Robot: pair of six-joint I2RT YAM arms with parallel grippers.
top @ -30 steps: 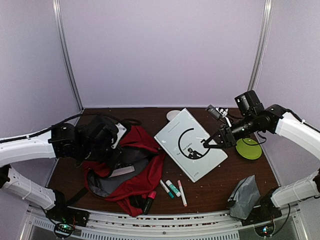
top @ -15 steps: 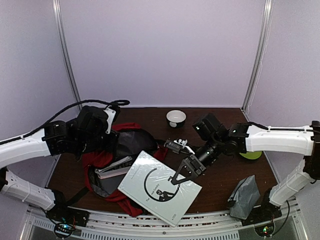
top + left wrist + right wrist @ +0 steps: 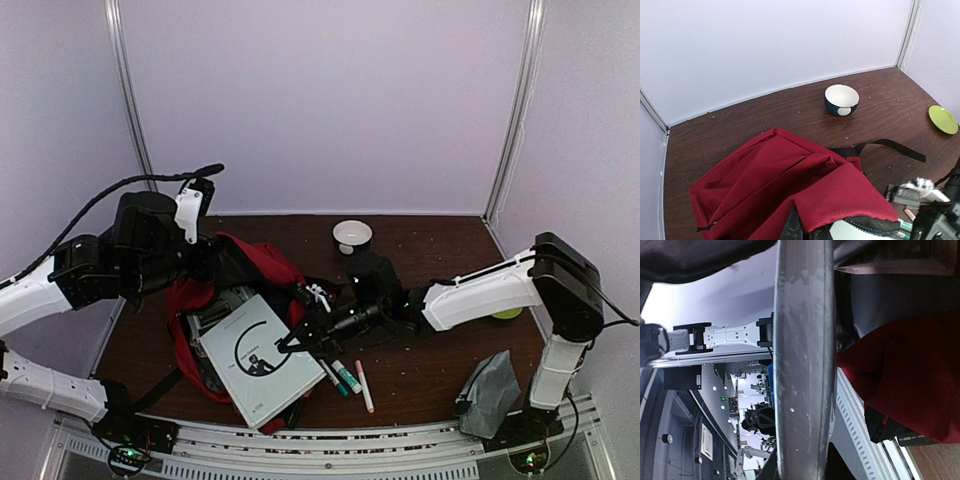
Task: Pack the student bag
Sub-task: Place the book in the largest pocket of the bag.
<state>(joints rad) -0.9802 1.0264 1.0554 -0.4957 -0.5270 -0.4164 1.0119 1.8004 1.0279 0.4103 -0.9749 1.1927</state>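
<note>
Top external view: right gripper grasps white book at the mouth of student bag; left gripper, clenched on its flap, mostly hidden.

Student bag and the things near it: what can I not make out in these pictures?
- Inside of the student bag: top view, covered by the book and the red flap.
- Book's title: too small in the top view; the right wrist view shows only its edge.
- Left hand fingers: left wrist view, under the red fabric at the bottom edge.
- Green plate: top view, mostly behind the right arm.
</note>
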